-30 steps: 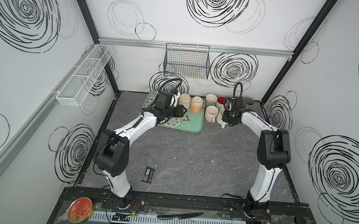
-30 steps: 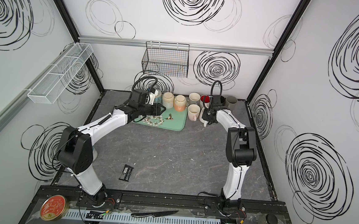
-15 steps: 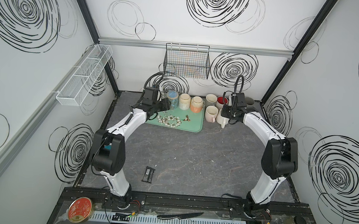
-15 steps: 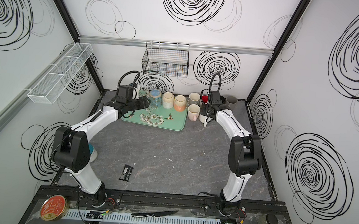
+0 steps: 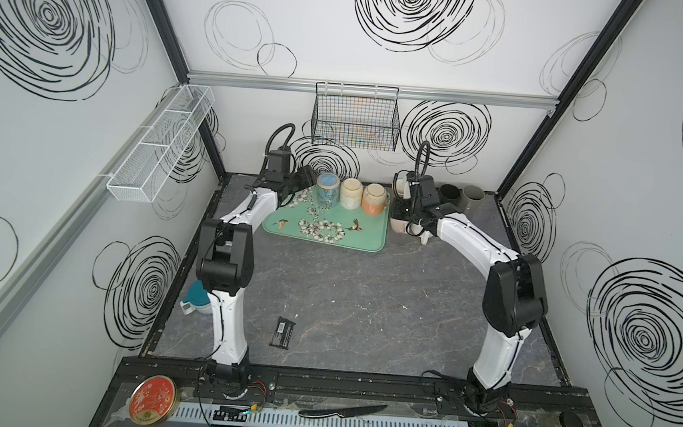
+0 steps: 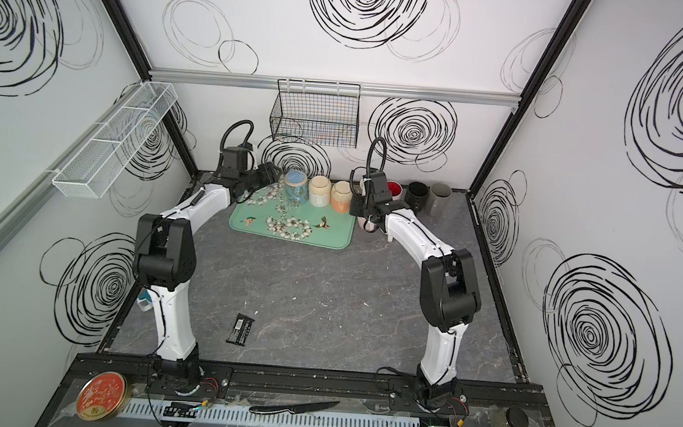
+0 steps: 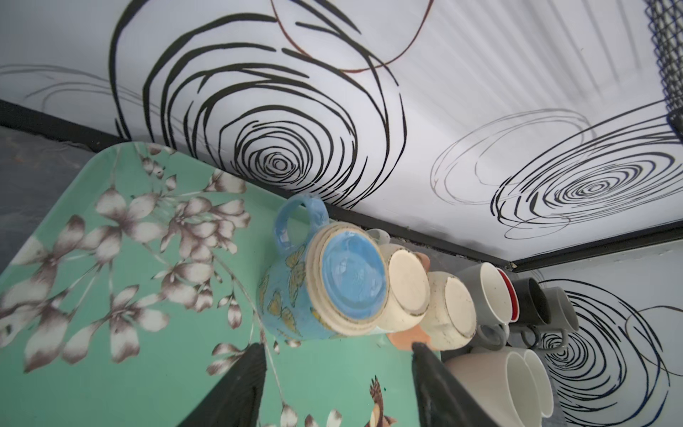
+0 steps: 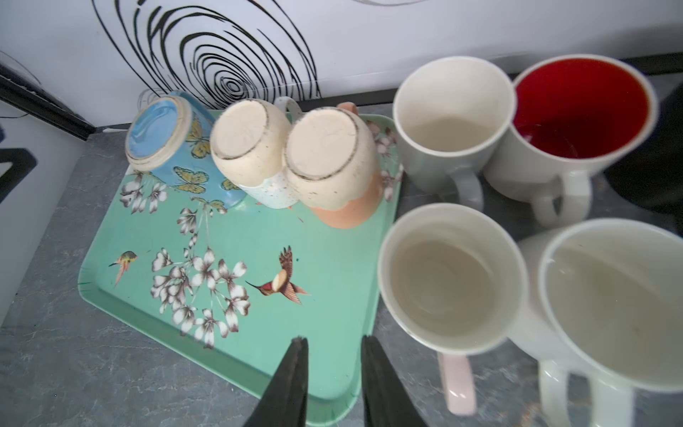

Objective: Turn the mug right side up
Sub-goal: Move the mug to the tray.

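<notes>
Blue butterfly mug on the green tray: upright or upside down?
Upside down. The blue butterfly mug shows its flat base upward, rim on the green tray.

From here my right arm (image 5: 467, 237) covers most of the pale mug (image 5: 398, 226) just beside the tray (image 5: 371, 242). Black mug (image 8: 658, 162) farther off is a blurry sliver, cut by the frame edge.

Before you: a grey marbled tabletop (image 5: 367, 291) bearing a green floral tray (image 5: 329, 245) at the back, upright mugs (image 8: 451, 281) just beside it, a black packet (image 5: 283, 332) near the front, and a teal item (image 5: 199, 295) at the left edge.
</notes>
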`<act>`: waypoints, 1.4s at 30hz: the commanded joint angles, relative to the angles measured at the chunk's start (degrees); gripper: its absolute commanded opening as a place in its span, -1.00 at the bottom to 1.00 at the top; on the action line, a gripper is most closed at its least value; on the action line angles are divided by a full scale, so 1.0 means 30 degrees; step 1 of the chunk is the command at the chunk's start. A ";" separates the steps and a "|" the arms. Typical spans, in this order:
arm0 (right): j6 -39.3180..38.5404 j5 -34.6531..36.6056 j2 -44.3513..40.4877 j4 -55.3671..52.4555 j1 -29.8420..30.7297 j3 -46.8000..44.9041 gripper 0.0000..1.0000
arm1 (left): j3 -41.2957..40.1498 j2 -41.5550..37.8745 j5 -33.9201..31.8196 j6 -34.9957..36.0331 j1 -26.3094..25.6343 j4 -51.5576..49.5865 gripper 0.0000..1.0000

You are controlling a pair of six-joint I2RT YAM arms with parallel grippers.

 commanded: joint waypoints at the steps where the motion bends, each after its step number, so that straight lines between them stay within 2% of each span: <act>1: 0.0366 -0.0057 0.1076 0.0817 0.0485 0.1590 -0.40 | 0.1992 0.1284 0.0970 -0.0384 0.0561 0.0529 0.35; 5: 0.0566 -0.0286 0.2311 0.1479 0.0839 0.2772 -0.41 | 0.4245 0.3137 0.1326 -0.0213 0.0901 0.0308 0.38; 13: 0.1400 -0.1143 0.4564 0.2998 0.1101 0.4452 -0.41 | 0.9887 0.7270 0.3141 0.0147 0.0288 -0.1292 0.39; 21: 0.2126 -0.2051 0.5685 0.3900 0.1134 0.5102 -0.38 | 1.0178 0.8383 0.3664 -0.0371 -0.0064 -0.1779 0.36; 24: 0.2228 -0.2312 0.5842 0.3768 0.1183 0.5232 -0.37 | 0.9340 0.8039 0.4055 -0.0285 -0.0169 -0.2256 0.28; 30: 0.2390 -0.3038 0.6017 0.3553 0.1213 0.5288 -0.34 | 0.5307 0.5683 0.4180 -0.0316 -0.0482 -0.2199 0.02; 37: 0.3060 -0.4552 0.6479 0.3018 0.1209 0.5627 -0.33 | 0.0195 0.1976 0.3379 0.0446 -0.1513 -0.2059 0.00; 42: 0.3533 -0.5045 0.6360 0.2930 0.1279 0.5396 -0.33 | -0.4048 -0.0770 0.2606 -0.0108 -0.2646 -0.0707 0.03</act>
